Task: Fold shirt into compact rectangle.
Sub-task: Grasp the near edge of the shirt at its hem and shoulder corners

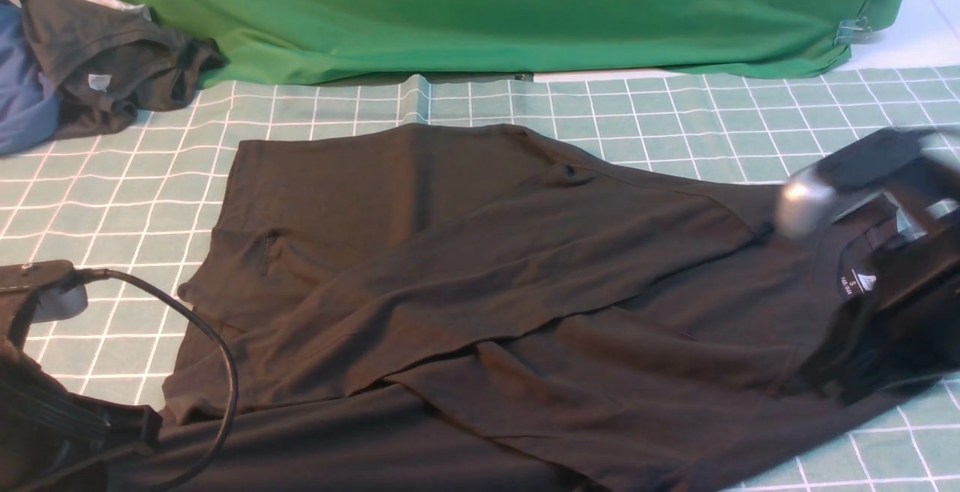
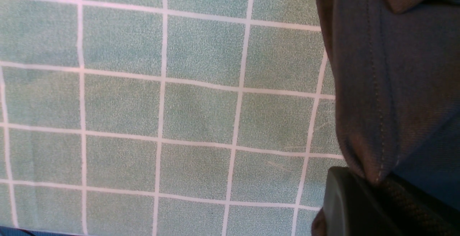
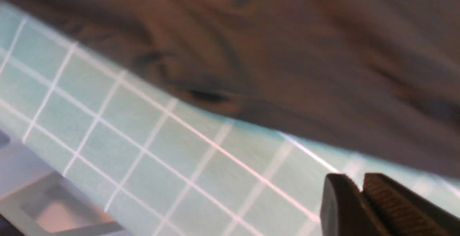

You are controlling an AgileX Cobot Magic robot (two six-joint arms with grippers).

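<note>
The black shirt [image 1: 480, 274] lies spread on the checked green tablecloth [image 1: 337, 109], both sleeves folded across its body. Its white neck label [image 1: 862, 280] shows at the right. My left gripper [image 2: 373, 184] is shut on a stitched hem of the shirt [image 2: 388, 85], and the cloth runs in between the jaws. The left arm [image 1: 45, 402] sits at the near left corner of the shirt. My right arm [image 1: 892, 207], blurred, hangs over the collar end. The right gripper [image 3: 361, 182] has its jaws together with nothing between them, well above the cloth beside the shirt's edge [image 3: 287, 67].
A dark grey garment [image 1: 112, 64] and a blue garment [image 1: 26, 94] are heaped at the far left. A green backdrop cloth [image 1: 480, 12] hangs along the back. A black cable [image 1: 217, 357] loops from the left arm over the shirt. The table's edge [image 3: 36, 200] shows in the right wrist view.
</note>
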